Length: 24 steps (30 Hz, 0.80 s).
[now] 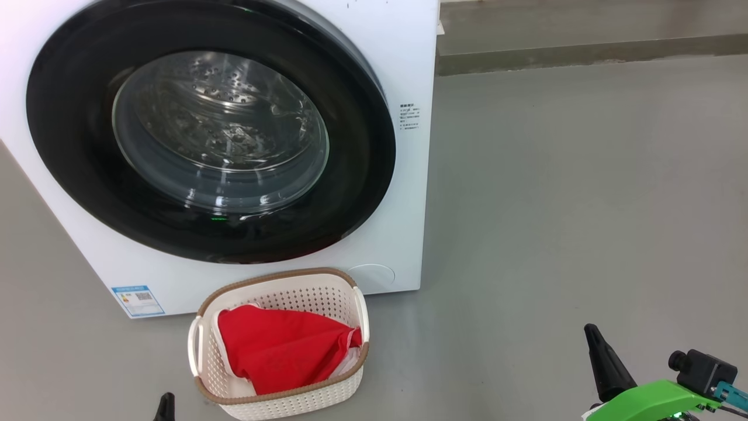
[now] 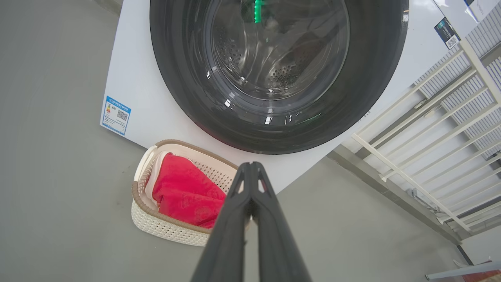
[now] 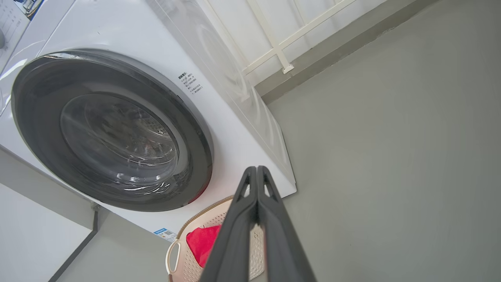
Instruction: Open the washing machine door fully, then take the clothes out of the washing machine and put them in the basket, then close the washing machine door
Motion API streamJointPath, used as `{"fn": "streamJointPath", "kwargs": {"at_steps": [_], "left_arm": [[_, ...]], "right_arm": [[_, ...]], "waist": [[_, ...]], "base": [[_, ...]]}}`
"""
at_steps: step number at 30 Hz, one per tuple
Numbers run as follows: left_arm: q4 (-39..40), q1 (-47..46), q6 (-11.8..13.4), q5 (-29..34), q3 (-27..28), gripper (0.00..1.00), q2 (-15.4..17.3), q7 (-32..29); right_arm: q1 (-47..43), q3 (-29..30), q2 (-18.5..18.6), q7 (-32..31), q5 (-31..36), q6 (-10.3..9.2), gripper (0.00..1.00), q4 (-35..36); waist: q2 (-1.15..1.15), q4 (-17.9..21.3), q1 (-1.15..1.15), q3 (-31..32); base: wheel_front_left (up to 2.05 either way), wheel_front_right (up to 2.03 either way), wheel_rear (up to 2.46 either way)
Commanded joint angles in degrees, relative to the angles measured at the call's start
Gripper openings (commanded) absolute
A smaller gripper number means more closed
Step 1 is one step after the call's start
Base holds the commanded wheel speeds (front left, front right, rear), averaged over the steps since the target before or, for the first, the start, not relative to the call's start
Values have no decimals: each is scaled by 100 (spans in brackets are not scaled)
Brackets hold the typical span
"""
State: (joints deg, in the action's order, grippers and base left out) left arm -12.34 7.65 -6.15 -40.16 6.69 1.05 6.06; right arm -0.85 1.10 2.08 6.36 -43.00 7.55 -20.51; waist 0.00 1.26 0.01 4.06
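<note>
Floor (image 1: 555, 204) bears basket (image 1: 280, 409) of clothes (image 1: 280, 348); door (image 1: 70, 117) seemingly shut.

At the head view's lower right, the right gripper (image 1: 595, 342) is showing as a matt black taper rising from a bright green moulded bracket (image 1: 654, 400). A small black camera block (image 1: 701, 371) with a stubby round lens is sitting on it, a teal connector (image 1: 733, 390) beside it. At the left wrist view's bottom centre, the left gripper (image 2: 251, 169) is showing long dark grey fingers (image 2: 235, 219) with slim triangular cut-outs near the tips.
</note>
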Motion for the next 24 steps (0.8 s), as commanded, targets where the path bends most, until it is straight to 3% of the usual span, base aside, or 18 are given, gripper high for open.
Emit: {"fn": "streamJointPath", "kwargs": {"at_steps": [1,24], "left_arm": [[115,-293,-51,-123,65,0,95,-27],[23,-643,-77,-1752,40,0,123,-422]], "right_arm": [[315,-4,55,-26,-133,-3,0,186],[440,171,63,-430,-1668,-4,0,334]], "waist": [[0,-2,-1,-5],[0,-42,-1,-139]], "base": [[0,0,0],[0,0,0]]}}
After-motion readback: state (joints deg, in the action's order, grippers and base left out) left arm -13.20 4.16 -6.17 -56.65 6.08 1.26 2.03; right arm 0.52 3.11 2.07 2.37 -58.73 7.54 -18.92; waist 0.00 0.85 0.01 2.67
